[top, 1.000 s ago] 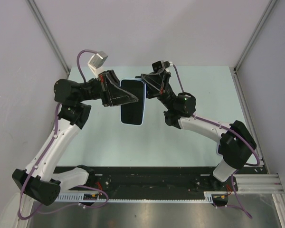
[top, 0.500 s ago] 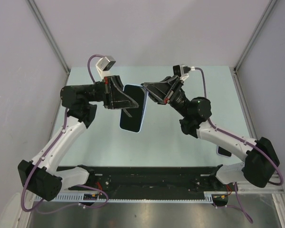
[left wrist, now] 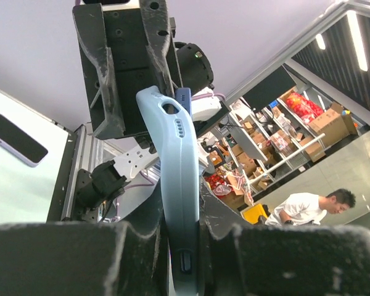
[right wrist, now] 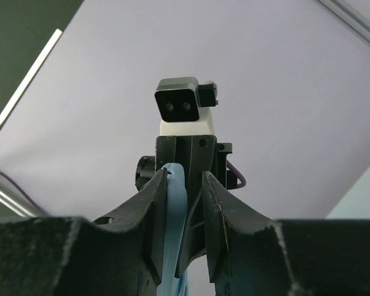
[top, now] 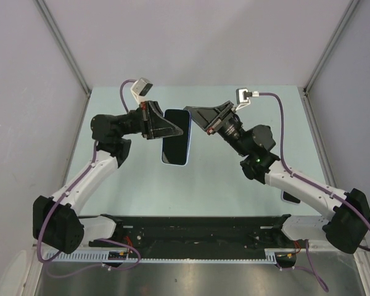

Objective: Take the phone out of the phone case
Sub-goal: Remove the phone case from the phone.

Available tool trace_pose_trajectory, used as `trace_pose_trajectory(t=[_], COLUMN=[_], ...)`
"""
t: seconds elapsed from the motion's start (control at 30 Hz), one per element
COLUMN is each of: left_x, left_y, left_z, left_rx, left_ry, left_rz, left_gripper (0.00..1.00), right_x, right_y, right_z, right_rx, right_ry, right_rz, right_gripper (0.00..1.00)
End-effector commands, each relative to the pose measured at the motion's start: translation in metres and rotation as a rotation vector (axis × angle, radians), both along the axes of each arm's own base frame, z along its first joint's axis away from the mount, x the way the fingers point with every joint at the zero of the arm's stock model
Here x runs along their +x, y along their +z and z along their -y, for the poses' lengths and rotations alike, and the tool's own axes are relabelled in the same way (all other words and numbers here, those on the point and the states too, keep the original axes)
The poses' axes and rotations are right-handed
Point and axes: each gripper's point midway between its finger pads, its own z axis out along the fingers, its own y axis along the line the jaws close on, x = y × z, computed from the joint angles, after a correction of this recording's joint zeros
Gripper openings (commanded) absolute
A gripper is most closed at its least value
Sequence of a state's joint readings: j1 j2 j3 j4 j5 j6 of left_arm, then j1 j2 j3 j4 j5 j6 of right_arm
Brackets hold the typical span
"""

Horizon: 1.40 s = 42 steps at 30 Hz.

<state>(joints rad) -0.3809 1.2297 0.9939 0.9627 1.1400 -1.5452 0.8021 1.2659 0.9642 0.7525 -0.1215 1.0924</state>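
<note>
**Top view.** You see the phone (top: 175, 139), seated in its light blue phone case (top: 189, 148), held in the air over the worktop (top: 246, 179) with its dark screen facing the camera. The left fingers (top: 163, 126) are clenched on the phone case along its left long edge, towards its upper end. The right fingers (top: 203, 117) reach the upper right corner of the phone case. From here you cannot tell whether they pinch it or only stand against it.

**Left wrist view.** You look at the phone case edge-on. It rises from between the two left fingers, which press on its two faces at its lower end. A narrow dark blue strip (left wrist: 183, 102) shows against the upper end of the phone case. You cannot tell whether this is the rim of the phone. The black body of the right fingers stands at that same upper end. A second phone (left wrist: 15, 139) lies flat on the worktop, well to the left of the phone case.

**Right wrist view.** The right fingers straddle the thin blue edge of the phone case. One finger lies close against it, and the other stands off it with dark parts between. You cannot tell whether they are grasping or released. Beyond the phone case sits a wrist camera (right wrist: 184, 106).
</note>
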Motion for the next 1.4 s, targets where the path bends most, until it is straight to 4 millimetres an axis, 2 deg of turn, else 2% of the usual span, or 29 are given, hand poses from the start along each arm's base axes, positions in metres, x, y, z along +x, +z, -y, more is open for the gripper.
trace_pose_trajectory(t=[0.0, 0.1, 0.27, 0.4, 0.5, 0.63, 0.73, 0.77, 0.8, 0.83, 0.87, 0.93, 0.97, 1.0, 1.07, 1.1, 1.13, 1.17, 1.2, 1.27, 1.3, 1.37], left_x=[-0.012, -0.003, 0.016, 0.026, 0.039, 0.064, 0.089, 0.096, 0.101, 0.105, 0.107, 0.116, 0.119, 0.126, 0.134, 0.138, 0.142, 0.144, 0.146, 0.152, 0.152, 0.156], left_y=[0.083, 0.073, 0.053, 0.042, 0.023, -0.008, -0.045, -0.058, -0.071, -0.087, -0.094, -0.113, -0.118, -0.132, -0.141, -0.153, -0.156, -0.159, -0.170, -0.174, -0.183, -0.190], left_z=[-0.016, -0.011, -0.005, -0.001, 0.003, 0.010, 0.015, 0.016, 0.017, 0.017, 0.018, 0.019, 0.020, 0.022, 0.025, 0.026, 0.026, 0.026, 0.025, 0.023, 0.022, 0.021], left_rx=[-0.316, -0.273, -0.244, -0.223, -0.195, -0.135, -0.069, -0.046, -0.021, 0.000, 0.009, 0.029, 0.037, 0.071, 0.107, 0.147, 0.164, 0.180, 0.223, 0.266, 0.307, 0.348], left_ry=[0.155, 0.152, 0.169, 0.170, 0.179, 0.197, 0.249, 0.265, 0.277, 0.285, 0.286, 0.294, 0.298, 0.304, 0.318, 0.324, 0.337, 0.347, 0.359, 0.401, 0.406, 0.417], left_rz=[0.243, 0.240, 0.189, 0.169, 0.132, 0.083, 0.032, 0.015, -0.012, -0.027, -0.041, -0.071, -0.076, -0.122, -0.113, -0.157, -0.123, -0.117, -0.150, -0.101, -0.103, -0.122], left_gripper=[0.00, 0.00, 0.00, 0.00, 0.00, 0.00, 0.00, 0.00, 0.00, 0.00, 0.00, 0.00, 0.00, 0.00, 0.00, 0.10, 0.16, 0.24, 0.44, 0.62, 0.76, 0.89], right_x=[-0.052, -0.061, -0.067, -0.073, -0.076, -0.079, -0.078, -0.077, -0.076, -0.071, -0.070, -0.065, -0.061, -0.057, -0.048, -0.045, -0.044, -0.034, -0.031, -0.025, -0.018, -0.006], right_y=[-0.254, -0.258, -0.260, -0.258, -0.258, -0.261, -0.260, -0.266, -0.266, -0.261, -0.272, -0.270, -0.278, -0.283, -0.294, -0.294, -0.305, -0.310, -0.309, -0.319, -0.318, -0.315], right_z=[-0.029, -0.027, -0.027, -0.030, -0.034, -0.044, -0.046, -0.046, -0.045, -0.043, -0.041, -0.037, -0.032, -0.029, -0.021, -0.018, -0.013, -0.007, -0.003, 0.008, 0.015, 0.026], right_rx=[-0.664, -0.644, -0.628, -0.612, -0.590, -0.540, -0.494, -0.486, -0.459, -0.424, -0.420, -0.382, -0.386, -0.392, -0.415, -0.425, -0.465, -0.477, -0.483, -0.498, -0.486, -0.478], right_ry=[0.276, 0.321, 0.369, 0.433, 0.475, 0.549, 0.582, 0.586, 0.600, 0.595, 0.594, 0.586, 0.571, 0.553, 0.501, 0.479, 0.456, 0.404, 0.383, 0.343, 0.317, 0.262], right_rz=[-0.418, -0.430, -0.431, -0.421, -0.430, -0.445, -0.460, -0.478, -0.514, -0.491, -0.529, -0.541, -0.563, -0.573, -0.614, -0.611, -0.644, -0.663, -0.673, -0.734, -0.746, -0.752], right_gripper=[0.35, 0.41, 0.44, 0.41, 0.38, 0.29, 0.13, 0.05, 0.01, 0.00, 0.00, 0.00, 0.00, 0.00, 0.00, 0.00, 0.00, 0.00, 0.00, 0.00, 0.00, 0.00])
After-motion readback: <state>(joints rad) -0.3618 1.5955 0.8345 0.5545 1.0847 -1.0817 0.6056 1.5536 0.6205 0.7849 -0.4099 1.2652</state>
